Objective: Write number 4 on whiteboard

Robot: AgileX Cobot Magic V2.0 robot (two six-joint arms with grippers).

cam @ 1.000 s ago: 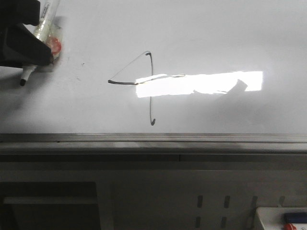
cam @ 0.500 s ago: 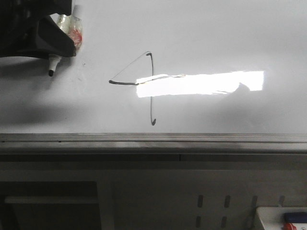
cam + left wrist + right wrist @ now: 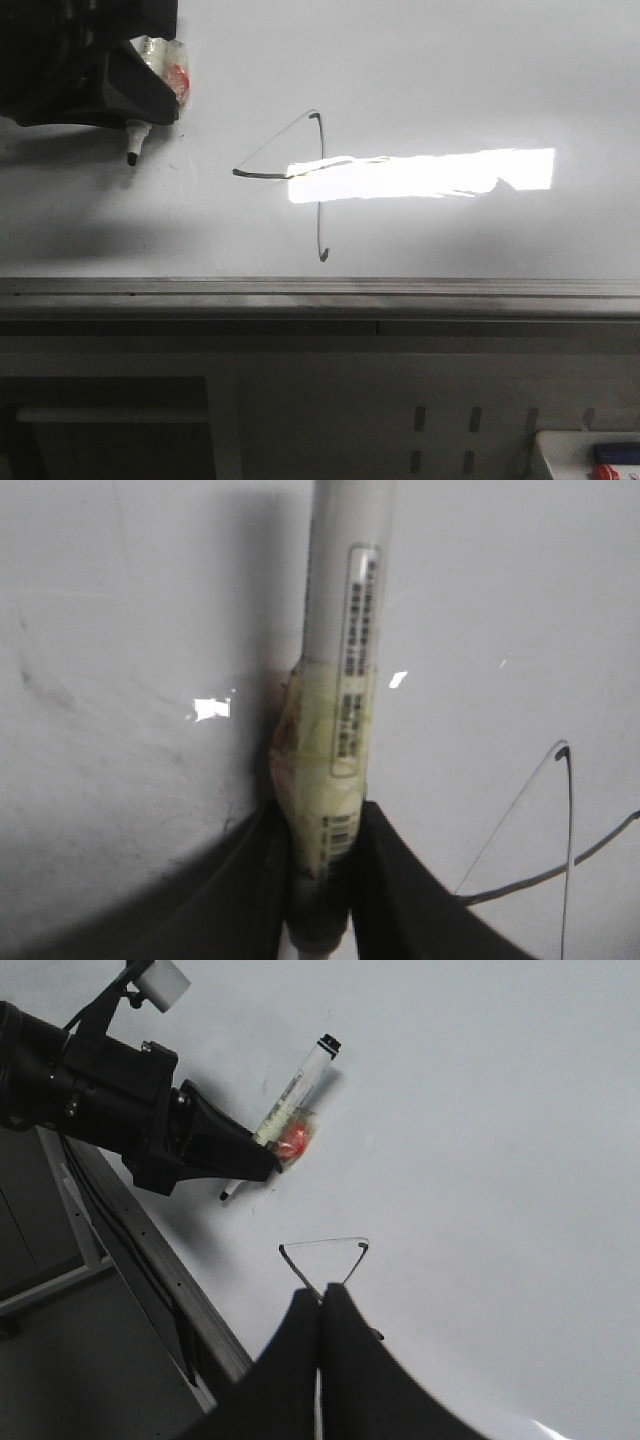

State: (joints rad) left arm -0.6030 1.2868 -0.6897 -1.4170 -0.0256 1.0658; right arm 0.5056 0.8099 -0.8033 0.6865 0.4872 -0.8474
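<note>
Left gripper (image 3: pixel 150 100) jaws clamped, right gripper (image 3: pixel 322 1305) jaws pressed together, holding nothing

A hand-drawn number 4 (image 3: pixel 300 175) stood on the whiteboard (image 3: pixel 450 80), at 3 o'clock from the marker (image 3: pixel 140 130) tip. The marker's (image 3: pixel 345 680) barcode label print was too blurred to read.

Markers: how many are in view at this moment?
1. The white-barrelled marker with taped middle is clamped in the left gripper at the glossy whiteboard's far left, left of the drawn number 4. The right gripper holds none.
</note>
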